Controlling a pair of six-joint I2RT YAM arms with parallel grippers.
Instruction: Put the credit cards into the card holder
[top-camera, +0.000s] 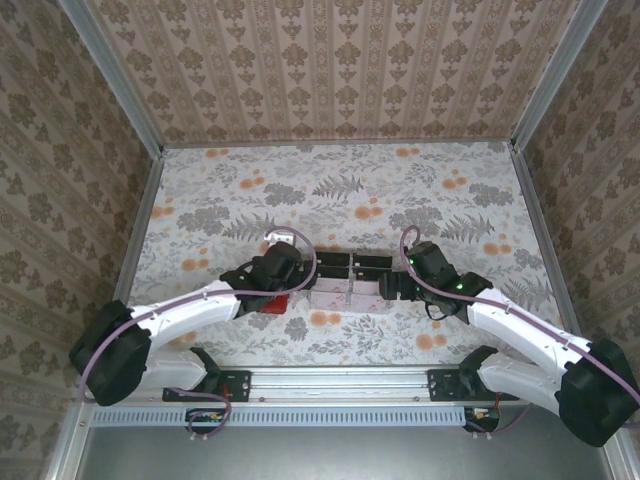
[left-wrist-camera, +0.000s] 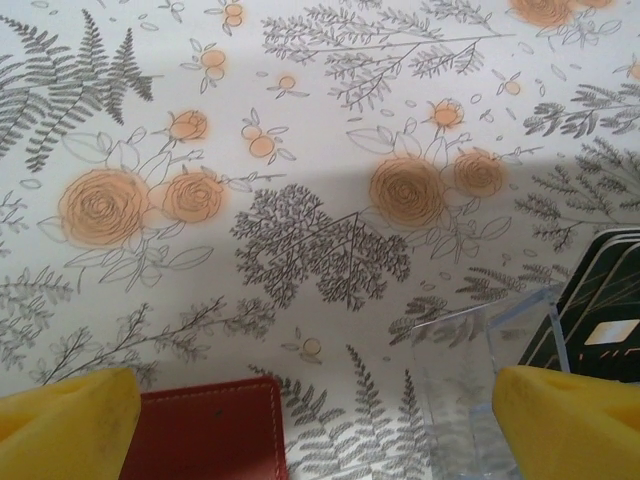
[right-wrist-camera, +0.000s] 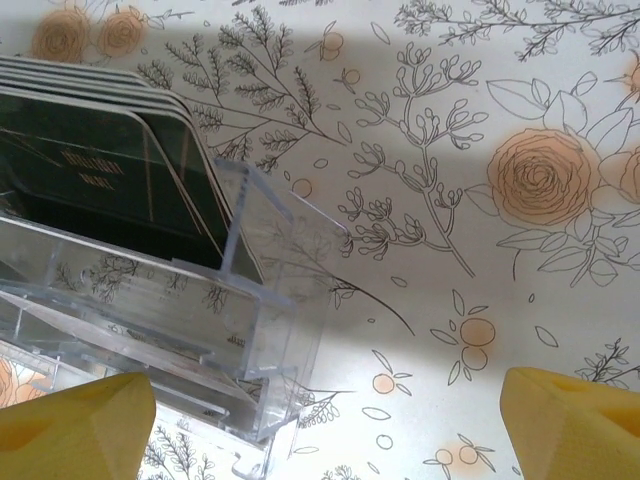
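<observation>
The red card holder (top-camera: 273, 304) lies shut on the floral tablecloth, just left of a clear plastic tray. In the left wrist view the card holder's corner (left-wrist-camera: 205, 430) sits low between my yellow fingers (left-wrist-camera: 60, 425). My left gripper (left-wrist-camera: 315, 430) hangs open above it, holding nothing. Several dark credit cards (right-wrist-camera: 90, 170) with pale edges stand in the tray; the credit cards (left-wrist-camera: 600, 310) also peek in at the right of the left wrist view. My right gripper (right-wrist-camera: 325, 430) is open and empty at the tray's right end. From above, the left gripper (top-camera: 285, 290) and right gripper (top-camera: 385, 288) flank the tray.
The clear plastic tray (top-camera: 335, 288) has several stepped compartments (right-wrist-camera: 180, 300) and its near corner (left-wrist-camera: 470, 380) lies inside my left gripper's span. Patterned walls (top-camera: 330, 60) enclose the table on three sides. Open tablecloth (top-camera: 340, 190) stretches behind the tray.
</observation>
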